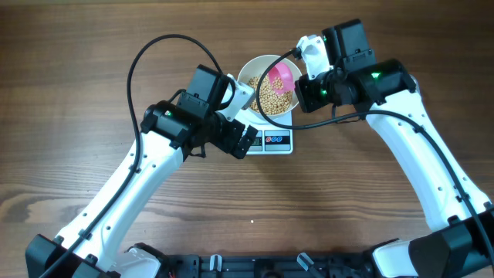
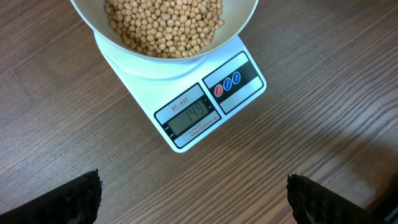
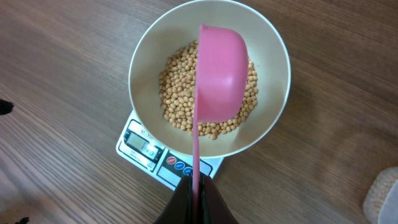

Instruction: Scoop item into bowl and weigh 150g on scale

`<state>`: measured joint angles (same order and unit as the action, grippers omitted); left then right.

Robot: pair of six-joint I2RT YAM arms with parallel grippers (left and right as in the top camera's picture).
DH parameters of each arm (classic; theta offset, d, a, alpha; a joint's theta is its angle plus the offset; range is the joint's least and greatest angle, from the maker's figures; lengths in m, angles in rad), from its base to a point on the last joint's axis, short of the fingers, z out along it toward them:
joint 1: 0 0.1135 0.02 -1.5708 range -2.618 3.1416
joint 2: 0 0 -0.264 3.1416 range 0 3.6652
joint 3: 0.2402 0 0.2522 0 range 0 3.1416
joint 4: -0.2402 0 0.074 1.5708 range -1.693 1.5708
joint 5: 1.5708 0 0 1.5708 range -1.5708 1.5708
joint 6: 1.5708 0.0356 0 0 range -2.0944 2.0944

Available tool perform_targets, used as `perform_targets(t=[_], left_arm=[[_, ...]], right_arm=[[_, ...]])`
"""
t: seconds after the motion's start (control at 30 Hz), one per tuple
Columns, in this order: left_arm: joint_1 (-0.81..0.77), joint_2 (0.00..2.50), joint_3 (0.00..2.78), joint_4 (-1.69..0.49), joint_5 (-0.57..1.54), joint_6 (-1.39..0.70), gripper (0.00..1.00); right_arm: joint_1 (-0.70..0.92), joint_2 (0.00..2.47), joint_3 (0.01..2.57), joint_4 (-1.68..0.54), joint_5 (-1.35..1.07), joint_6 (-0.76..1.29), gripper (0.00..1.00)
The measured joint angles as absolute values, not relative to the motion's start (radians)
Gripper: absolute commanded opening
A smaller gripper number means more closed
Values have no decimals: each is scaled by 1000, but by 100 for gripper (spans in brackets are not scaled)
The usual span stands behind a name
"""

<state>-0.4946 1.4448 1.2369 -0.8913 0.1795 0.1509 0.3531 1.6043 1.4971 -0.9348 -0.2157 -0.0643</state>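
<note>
The white bowl (image 1: 248,73) stands on the small white scale (image 1: 279,142) and holds a layer of tan beans (image 1: 272,99). In the left wrist view the scale's display (image 2: 188,118) reads 149, under the bowl (image 2: 245,18) of beans (image 2: 163,23). My right gripper (image 3: 196,190) is shut on the thin handle of a pink scoop (image 3: 221,65), which hangs turned on its side over the bowl (image 3: 144,56) and beans (image 3: 179,93). My left gripper (image 2: 193,190) is open in the air by the left end of the scale, with nothing between its fingers (image 2: 78,202).
Dark wooden tabletop (image 1: 77,116) lies all around the scale. A pale blurred object (image 3: 382,193) shows at the right wrist view's lower right corner. Both arms (image 1: 139,177) reach in from the table's near edge.
</note>
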Motion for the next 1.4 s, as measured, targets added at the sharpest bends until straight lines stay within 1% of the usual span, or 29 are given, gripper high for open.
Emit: perform_targets(t=[0.37, 1.17, 1.4], left_arm=[[-495, 1445, 1237, -891, 179, 151, 100], [-495, 1445, 1237, -891, 179, 151, 100], [-495, 1445, 1237, -891, 179, 151, 100]], right_arm=[[391, 1604, 1497, -939, -144, -69, 4], [391, 1604, 1497, -937, -145, -68, 4], [369, 1604, 1499, -957, -215, -64, 4]])
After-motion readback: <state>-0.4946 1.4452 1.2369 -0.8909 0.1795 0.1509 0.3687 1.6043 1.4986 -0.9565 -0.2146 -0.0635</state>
